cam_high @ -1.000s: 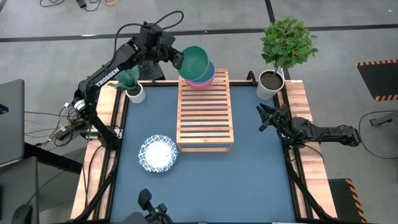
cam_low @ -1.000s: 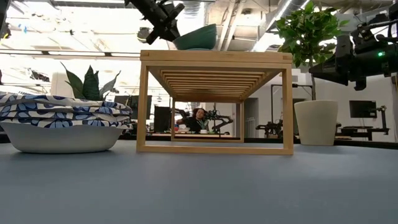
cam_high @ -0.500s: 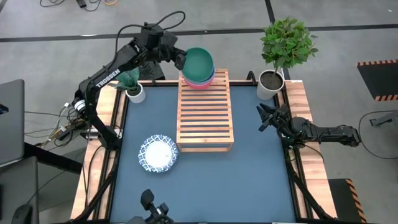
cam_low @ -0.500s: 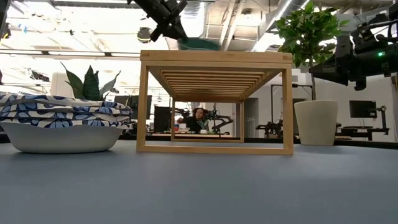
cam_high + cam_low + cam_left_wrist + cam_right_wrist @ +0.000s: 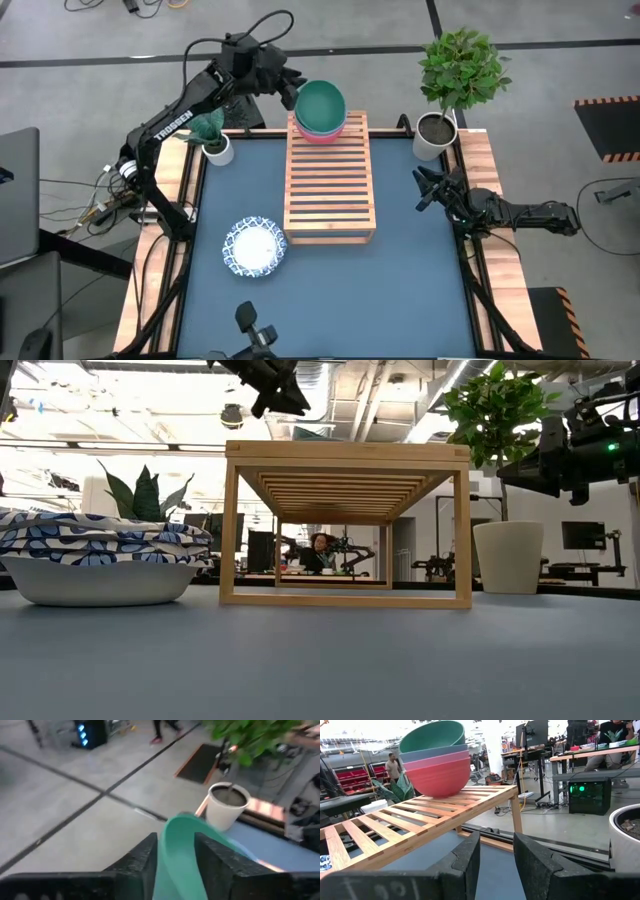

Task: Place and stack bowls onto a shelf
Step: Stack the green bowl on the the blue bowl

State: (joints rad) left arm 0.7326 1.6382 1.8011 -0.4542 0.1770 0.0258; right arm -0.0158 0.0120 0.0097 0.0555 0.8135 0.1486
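The teal-green bowl point(image 5: 321, 103) sits nested in the blue bowl point(image 5: 322, 133) at the far end of the slatted wooden shelf point(image 5: 330, 190). My left gripper point(image 5: 291, 93) is open at the teal bowl's left rim, which shows between its fingers in the left wrist view point(image 5: 176, 845). Two blue-and-white patterned bowls point(image 5: 255, 246) rest stacked on the blue tabletop, left of the shelf's near end. My right gripper point(image 5: 424, 190) waits open at the table's right edge, and the bowl stack shows in its wrist view point(image 5: 436, 762). My left gripper has the teal bowl's left rim point(image 5: 177, 832) between its fingers, one finger point(image 5: 145, 857) on each side of the wall. I cannot tell whether they touch it. The fingers come nearly level from the table's far left. The bowl sits in the blue bowl.
A small plant in a white pot point(image 5: 215, 140) stands at the far left corner, just under my left arm. A taller plant in a white pot point(image 5: 437, 135) stands at the far right. Blue tabletop lies bare right of the shelf and along the near edge point(image 5: 400, 300).
The teal bowl was tilted on edge above the pink bowl. It has tipped down and now lies still a little tilted, in the blue bowl. My left gripper has rolled at the wrist, its fingers have parted, and it stays at the bowl's left rim.
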